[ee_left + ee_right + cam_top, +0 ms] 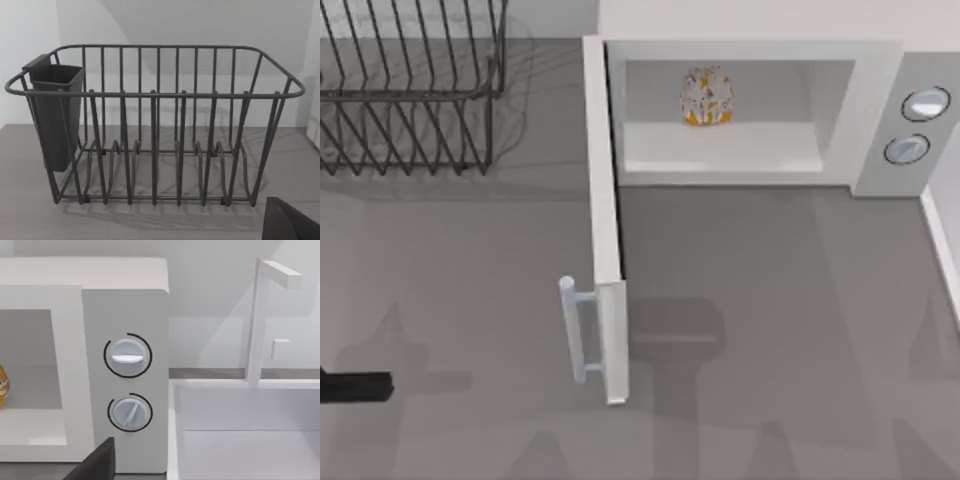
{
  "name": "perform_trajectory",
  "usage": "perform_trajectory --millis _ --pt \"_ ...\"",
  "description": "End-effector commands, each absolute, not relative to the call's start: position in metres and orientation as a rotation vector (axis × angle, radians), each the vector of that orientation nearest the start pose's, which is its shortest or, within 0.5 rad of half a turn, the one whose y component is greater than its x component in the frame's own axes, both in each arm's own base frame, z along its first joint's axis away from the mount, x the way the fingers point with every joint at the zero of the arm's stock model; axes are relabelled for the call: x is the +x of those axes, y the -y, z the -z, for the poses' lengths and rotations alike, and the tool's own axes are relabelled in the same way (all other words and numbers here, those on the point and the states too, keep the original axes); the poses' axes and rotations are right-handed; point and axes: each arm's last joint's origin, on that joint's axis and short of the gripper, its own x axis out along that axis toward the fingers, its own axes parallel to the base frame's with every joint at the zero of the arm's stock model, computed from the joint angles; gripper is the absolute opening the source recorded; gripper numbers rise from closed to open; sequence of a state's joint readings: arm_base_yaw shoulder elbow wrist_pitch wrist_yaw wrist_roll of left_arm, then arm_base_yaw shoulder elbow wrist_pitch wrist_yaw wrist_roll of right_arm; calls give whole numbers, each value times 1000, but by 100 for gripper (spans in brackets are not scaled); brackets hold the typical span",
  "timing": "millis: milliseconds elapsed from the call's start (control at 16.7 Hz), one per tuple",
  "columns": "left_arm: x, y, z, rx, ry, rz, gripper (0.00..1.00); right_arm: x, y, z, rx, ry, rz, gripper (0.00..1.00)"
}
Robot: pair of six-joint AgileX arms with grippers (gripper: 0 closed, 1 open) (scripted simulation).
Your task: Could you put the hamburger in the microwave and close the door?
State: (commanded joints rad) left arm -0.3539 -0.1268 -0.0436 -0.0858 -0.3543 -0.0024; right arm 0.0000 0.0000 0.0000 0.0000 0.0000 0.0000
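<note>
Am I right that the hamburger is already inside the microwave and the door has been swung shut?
Not quite. The hamburger does sit inside the microwave, but the door is not shut: the top view shows it swung wide open, standing out from the front of the cavity with its handle toward the table's left.

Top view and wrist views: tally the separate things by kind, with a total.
Hamburger: 1, inside the cavity
Microwave: 1, its door swung open
Dials: 2
Wire rack: 1
Dark cup hung on the rack: 1
White sink with faucet: 1
Total: 7
</note>
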Motion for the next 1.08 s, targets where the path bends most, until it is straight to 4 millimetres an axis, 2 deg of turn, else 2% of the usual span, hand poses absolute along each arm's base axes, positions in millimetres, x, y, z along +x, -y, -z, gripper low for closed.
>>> perform_trajectory --millis 240,840,1080 --pt "96 27 -146 0 0 0 0 106 1 -160 0 0 0 100" --pt "105 13 -174 -9 19 1 0 106 1 -160 0 0 0 100" --pt "105 12 -173 -8 18 2 0 106 1 -160 0 0 0 100"
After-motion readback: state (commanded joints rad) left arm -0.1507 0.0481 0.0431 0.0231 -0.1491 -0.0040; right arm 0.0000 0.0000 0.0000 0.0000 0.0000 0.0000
